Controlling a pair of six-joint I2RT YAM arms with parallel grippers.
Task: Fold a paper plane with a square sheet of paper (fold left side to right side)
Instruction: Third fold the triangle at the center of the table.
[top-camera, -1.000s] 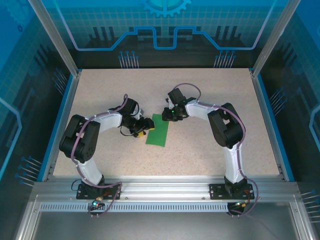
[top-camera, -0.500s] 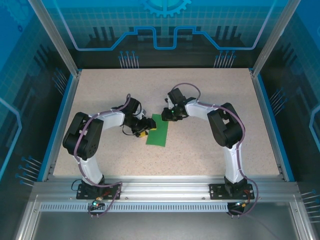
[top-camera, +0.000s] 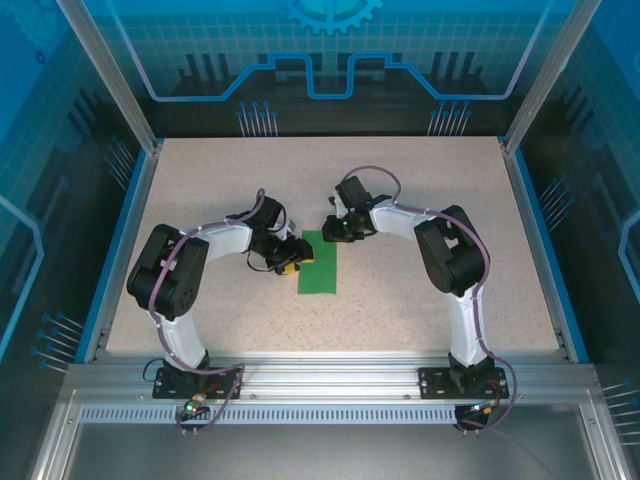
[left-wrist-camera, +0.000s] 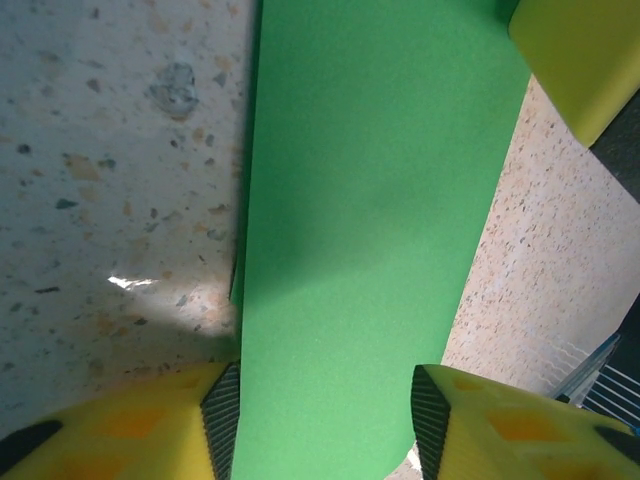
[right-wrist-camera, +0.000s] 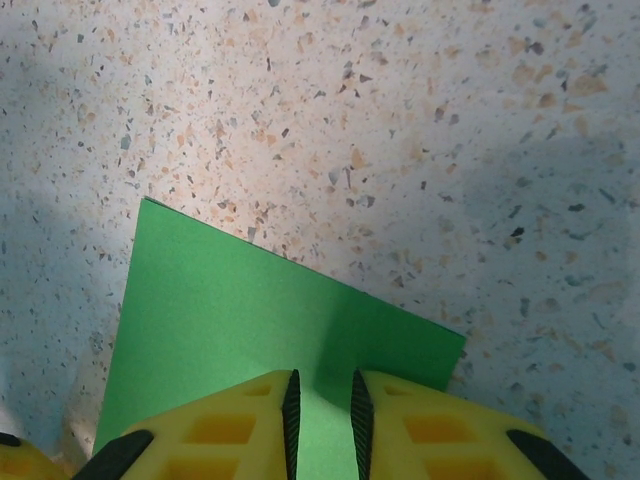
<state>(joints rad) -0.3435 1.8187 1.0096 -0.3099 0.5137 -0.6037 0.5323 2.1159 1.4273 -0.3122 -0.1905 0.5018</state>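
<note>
One square sheet of paper (top-camera: 320, 268), folded to a green strip, lies in the middle of the table (top-camera: 420, 180), with bare room all round and well apart from the rims. There are two pincers. The left pincer (left-wrist-camera: 325, 400) has its jaws apart astride the strip, perhaps touching it. The right pincer (right-wrist-camera: 322, 400) is closed to a slit on the strip's far edge. Since a second ago the strip has swung straighter.

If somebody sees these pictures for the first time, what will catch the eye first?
The bright green paper lies at the middle of the speckled table. Both grippers meet at it: the left gripper is at its left edge with fingers spread across it, and the right gripper is at its far end.
</note>
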